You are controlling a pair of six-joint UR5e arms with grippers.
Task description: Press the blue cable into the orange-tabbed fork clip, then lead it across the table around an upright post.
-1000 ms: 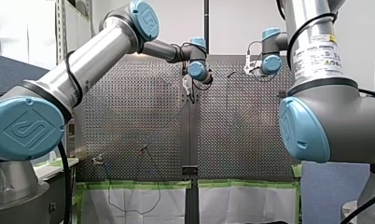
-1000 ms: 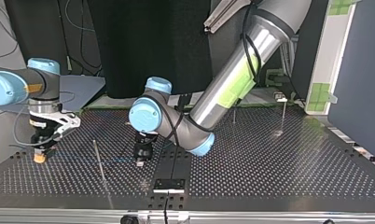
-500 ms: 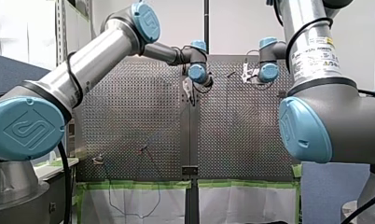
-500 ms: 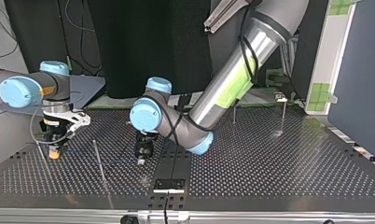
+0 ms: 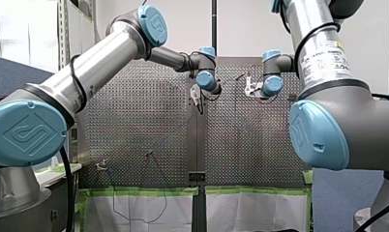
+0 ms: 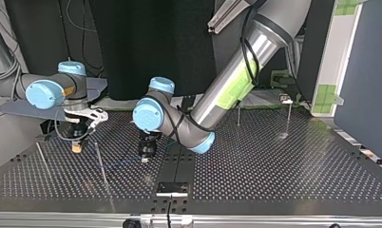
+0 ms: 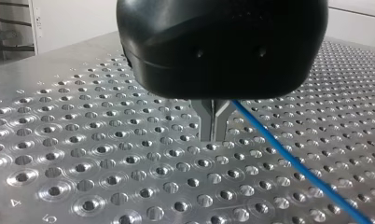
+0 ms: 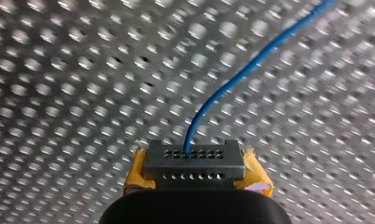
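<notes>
Over the table [image 6: 274, 166], left tool [image 7: 213, 135] and right tool [image 8: 194, 161] both pinch blue cable [image 7: 290, 156].

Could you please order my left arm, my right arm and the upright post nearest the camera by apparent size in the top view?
Largest by far: my left arm.
Next: my right arm.
Smallest: the upright post, a thin rod.

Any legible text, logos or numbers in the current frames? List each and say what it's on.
"UNIVERSAL ROBOTS": on the white label on my right arm, barely legible. Its smaller print and yellow warning signs are too small to read.
"4" and "5": engraved in the table, left wrist view.
Blue joint caps: embossed logo mark, no readable letters.
</notes>
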